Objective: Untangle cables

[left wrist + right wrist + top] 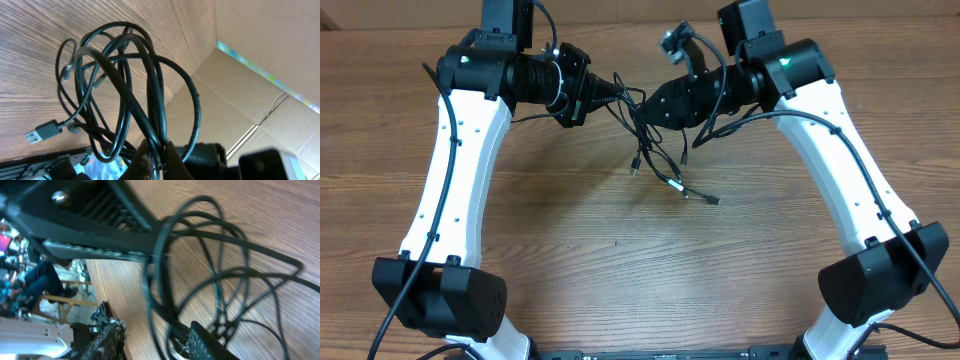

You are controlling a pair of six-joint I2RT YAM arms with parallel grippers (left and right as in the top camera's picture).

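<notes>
My left gripper [617, 90] is pinched tight on the cables [655, 150], and my left wrist view shows several black loops fanning up out of that one pinch, crossing each other more than once. From there the bundle hangs down over the tabletop [620, 270], toward its far edge and about midway between its side edges. A few loose ends hang above the wood toward the near edge: one silvery plug tip [636, 170] hangs nearest my left side, and another plug tip [713, 200] hangs furthest out to the right. My right gripper [645, 108] sits just beside the left one, on the other side of the knot. Its jaws stand partly apart, with strands running through the gap between the fingers [205, 342], and I see no clamp on any one wire. By my judgement the job is in its early part. The bundle is lifted and some tails hang free, but the loops are all gathered together and no cable lies separate on the tabletop. What is left is to pick a single strand with the right jaws, draw it clear of the rest, and repeat for each one.
</notes>
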